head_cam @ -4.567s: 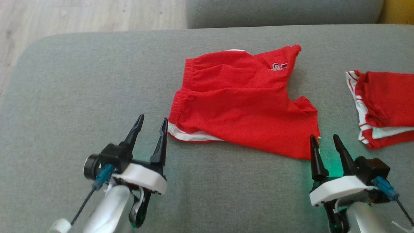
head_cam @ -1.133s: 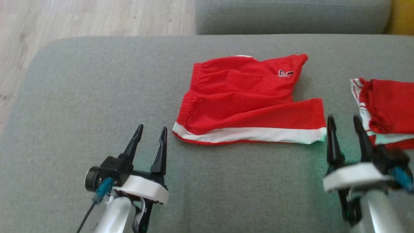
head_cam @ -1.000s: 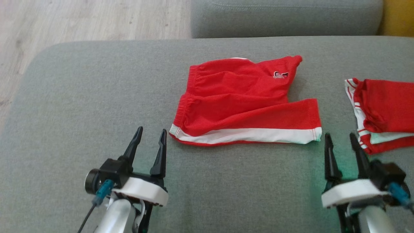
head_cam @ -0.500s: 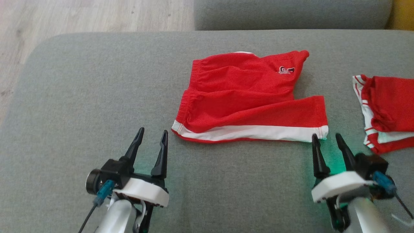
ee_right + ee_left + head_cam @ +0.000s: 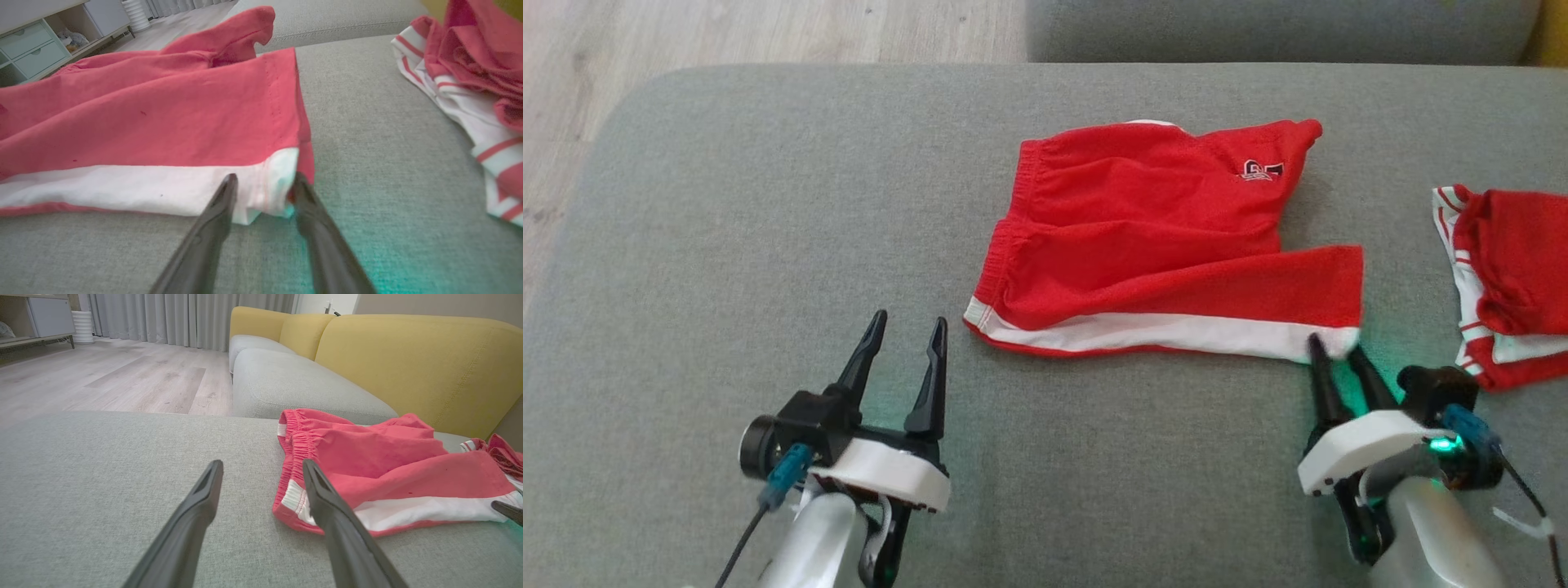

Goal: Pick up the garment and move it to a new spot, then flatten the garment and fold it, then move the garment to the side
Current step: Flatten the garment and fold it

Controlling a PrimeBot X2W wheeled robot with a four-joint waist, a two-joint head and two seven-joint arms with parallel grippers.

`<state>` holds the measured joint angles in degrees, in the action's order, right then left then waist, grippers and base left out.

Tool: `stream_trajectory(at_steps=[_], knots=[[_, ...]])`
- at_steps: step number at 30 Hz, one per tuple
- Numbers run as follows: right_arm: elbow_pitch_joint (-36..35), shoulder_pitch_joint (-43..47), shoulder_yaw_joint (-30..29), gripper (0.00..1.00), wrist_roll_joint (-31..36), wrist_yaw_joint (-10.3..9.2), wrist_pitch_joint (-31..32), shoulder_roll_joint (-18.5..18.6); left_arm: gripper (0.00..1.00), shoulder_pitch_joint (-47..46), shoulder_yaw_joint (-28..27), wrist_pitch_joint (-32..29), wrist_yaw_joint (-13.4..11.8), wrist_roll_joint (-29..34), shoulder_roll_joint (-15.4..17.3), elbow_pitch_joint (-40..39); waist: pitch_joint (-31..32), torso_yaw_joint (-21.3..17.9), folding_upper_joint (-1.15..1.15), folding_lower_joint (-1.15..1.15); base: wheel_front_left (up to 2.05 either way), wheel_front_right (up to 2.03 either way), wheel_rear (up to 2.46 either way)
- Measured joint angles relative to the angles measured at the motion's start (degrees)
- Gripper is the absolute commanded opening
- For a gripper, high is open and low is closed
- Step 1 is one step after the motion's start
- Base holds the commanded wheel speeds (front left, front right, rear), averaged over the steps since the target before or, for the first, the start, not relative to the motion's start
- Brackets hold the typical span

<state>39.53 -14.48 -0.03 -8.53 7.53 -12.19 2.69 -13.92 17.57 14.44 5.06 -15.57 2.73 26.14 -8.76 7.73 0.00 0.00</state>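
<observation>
Shorts (image 5: 1160,237) are light and limp, will drape. Right fingers (image 5: 1325,384) part-open, straddling 4 o'clock hem corner (image 5: 269,183), unpinched. Left fingers (image 5: 929,384) wide, empty.

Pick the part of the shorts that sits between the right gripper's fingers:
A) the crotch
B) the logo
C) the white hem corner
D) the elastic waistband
C: in the right wrist view, the right gripper has one finger on each side of the white hem corner of the shorts.
</observation>
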Motion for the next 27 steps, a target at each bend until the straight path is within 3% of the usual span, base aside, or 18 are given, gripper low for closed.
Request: stream_trajectory(at_steps=[15, 27], knots=[[-1.55, 0.42, -2.21, 0.00, 0.53, 0.00, -1.51, 0.01, 1.00, -0.01, 0.16, 0.00, 0.59, 0.62, 0.03, 1.62, 1.20, -2.80, 0.00, -0.01, 0.00, 0.00, 0.00], [-3.26, 0.87, -2.41, 0.00, 0.37, 0.00, -1.52, 0.00, 1.00, -5.02, 6.92, -2.08, 2.08, 1.35, 1.42, 7.73, -0.79, -3.43, 0.00, 0.00, 0.00, 0.00, 0.00]])
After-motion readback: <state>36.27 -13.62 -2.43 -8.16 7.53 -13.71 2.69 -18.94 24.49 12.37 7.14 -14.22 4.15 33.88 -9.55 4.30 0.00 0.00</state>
